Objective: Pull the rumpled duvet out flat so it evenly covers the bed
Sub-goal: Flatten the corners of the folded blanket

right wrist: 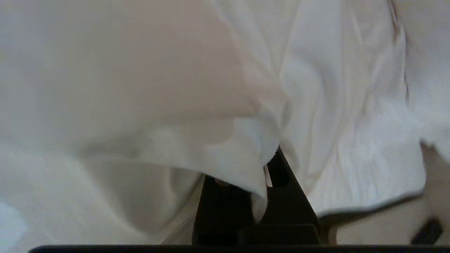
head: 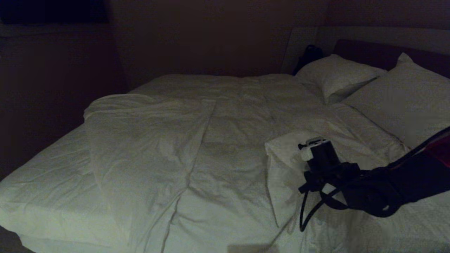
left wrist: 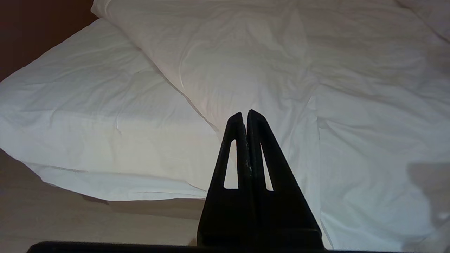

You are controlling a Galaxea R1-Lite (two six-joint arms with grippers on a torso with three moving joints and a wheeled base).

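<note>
Dim bedroom, dark wall behind the bed (head: pixel 45 182) and its dark headboard. Duvet (head: pixel 197 147) lying rumpled across the mattress, one long fold doubled over on the side far from the pillows (head: pixel 404 98), bare sheet (left wrist: pixel 88 116) exposed beyond that fold. Long ridge of the fold running from the far side toward the near side edge, so cover bunched inward rather than spread. Right gripper (head: pixel 314 144) near the pillows, over the head-side half of the duvet, jaws clamped on a raised flap of the duvet (right wrist: pixel 246 165); cloth draped over the fingers in the right wrist view. Left gripper (left wrist: pixel 245 114) parked at the near side edge, jaws pressed together, holding nothing. Likely risks: thin pinch of fabric slipping out under a hard pull; tugging one corner only, skewing the cover and dragging the far fold further from its edge.
</note>
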